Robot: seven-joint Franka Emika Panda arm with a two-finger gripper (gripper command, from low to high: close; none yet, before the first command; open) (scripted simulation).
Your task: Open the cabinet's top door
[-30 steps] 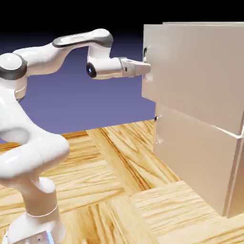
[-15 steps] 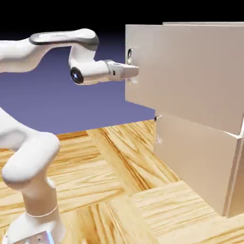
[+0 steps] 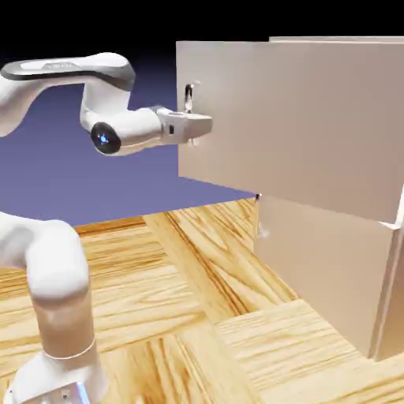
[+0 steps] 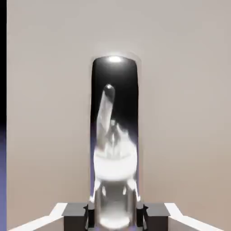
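Observation:
The tall pale beige cabinet (image 3: 331, 276) stands at the exterior view's right. Its top door (image 3: 292, 118) is swung well out toward the left, its free edge far from the cabinet body. A small vertical silver bar handle (image 3: 189, 96) sits near that free edge. My gripper (image 3: 197, 126) is shut on the handle's lower part, with the arm reaching level from the left. In the hand view the shiny handle (image 4: 115, 135) fills the middle in front of the beige top door (image 4: 180, 113), and the grey fingertips (image 4: 155, 212) press on both its sides.
Below the open panel, the second, lower door (image 3: 316, 260) stays flush with the cabinet. The wooden table (image 3: 197, 316) spreads under the arm. My arm's base (image 3: 55, 371) stands at the lower left.
My gripper has pulled left with the handle in it, and the top door has swung further open, its free edge moving clearly leftward in the exterior view.

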